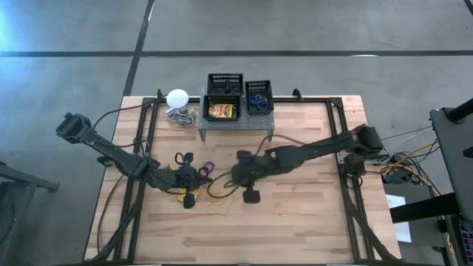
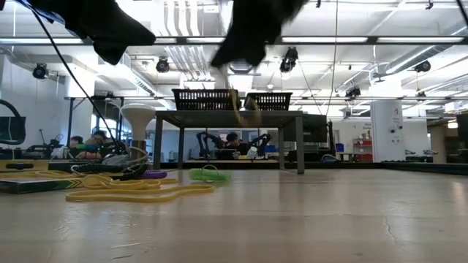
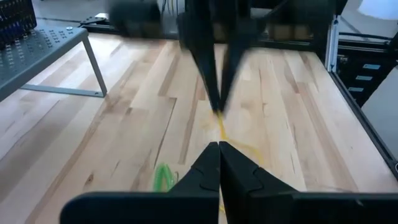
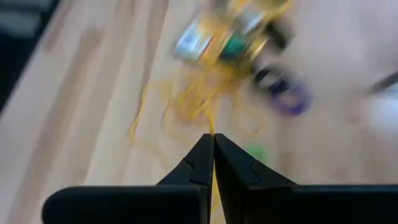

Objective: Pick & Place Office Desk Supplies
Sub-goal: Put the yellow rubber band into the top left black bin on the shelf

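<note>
Mid-pick. Right gripper (image 4: 213, 138) at table centre, fingers pinched on a tan rubber band (image 4: 212, 121) from the tangle at eight o'clock of the grey stand (image 1: 236, 123). Left gripper (image 3: 219, 144) beside, fingers closed, empty. Next: lift clear, carry toward twelve o'clock mesh trays (image 1: 258, 96).

Light wooden plank table (image 1: 295, 214) on a grey floor (image 1: 332, 29) crossed by dark lines. Grey perforated metal stand (image 1: 236, 123) on thin legs at the table's 12 o'clock edge. White ball-shaped object with coiled cord (image 1: 177, 99) just beside the stand, at its 9 o'clock. People seated at distant benches (image 2: 88, 142) in the room beyond
</note>
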